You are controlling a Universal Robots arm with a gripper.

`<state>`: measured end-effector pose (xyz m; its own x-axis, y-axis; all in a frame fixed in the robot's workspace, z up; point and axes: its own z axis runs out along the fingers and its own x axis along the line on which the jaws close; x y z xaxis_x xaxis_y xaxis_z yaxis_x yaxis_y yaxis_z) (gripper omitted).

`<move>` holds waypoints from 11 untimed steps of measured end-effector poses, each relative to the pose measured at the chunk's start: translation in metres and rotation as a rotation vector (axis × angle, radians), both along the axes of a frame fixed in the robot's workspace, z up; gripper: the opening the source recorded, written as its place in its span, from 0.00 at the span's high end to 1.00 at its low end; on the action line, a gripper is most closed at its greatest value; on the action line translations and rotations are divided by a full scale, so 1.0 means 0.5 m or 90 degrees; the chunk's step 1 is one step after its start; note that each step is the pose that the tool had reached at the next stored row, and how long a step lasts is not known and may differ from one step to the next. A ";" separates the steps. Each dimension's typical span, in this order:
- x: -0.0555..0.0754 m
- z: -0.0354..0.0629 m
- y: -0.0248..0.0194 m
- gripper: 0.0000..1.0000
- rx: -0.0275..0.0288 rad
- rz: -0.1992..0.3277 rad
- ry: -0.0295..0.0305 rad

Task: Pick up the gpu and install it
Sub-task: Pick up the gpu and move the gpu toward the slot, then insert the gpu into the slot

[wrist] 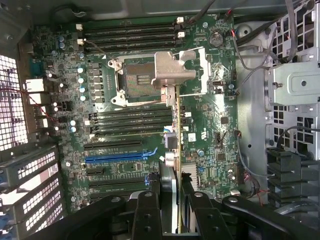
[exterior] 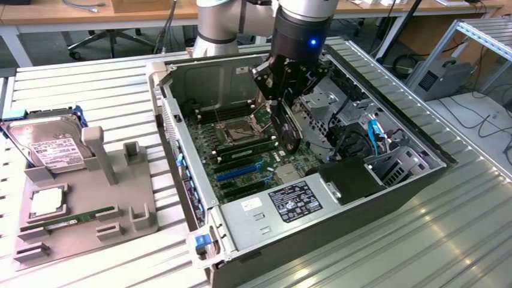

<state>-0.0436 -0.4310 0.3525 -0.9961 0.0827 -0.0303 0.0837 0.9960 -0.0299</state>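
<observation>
While edge-on above the motherboard [wrist: 65, 80], the gpu [wrist: 178, 150] pinched by the tool [wrist: 176, 202]; power-supply label [exterior: 294, 201] unreadable.

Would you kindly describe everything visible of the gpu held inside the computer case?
The gpu is a thin, flat, dark card, held on edge between the gripper's fingers, over the green motherboard inside the open case. In the wrist view its edge looks greenish-brown. Whether it touches a slot is unclear.
</observation>
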 end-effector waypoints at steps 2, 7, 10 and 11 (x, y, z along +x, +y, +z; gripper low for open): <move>0.000 0.000 0.0000 0.73 0.0000 0.000 0.0000; 0.000 0.000 0.0000 0.73 0.0000 0.018 0.0000; 0.000 0.000 0.0000 0.73 0.0000 0.034 0.0000; 0.000 0.000 0.0000 0.73 0.0000 0.039 0.0000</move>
<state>-0.0436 -0.4310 0.3525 -0.9993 0.0214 -0.0302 0.0224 0.9993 -0.0300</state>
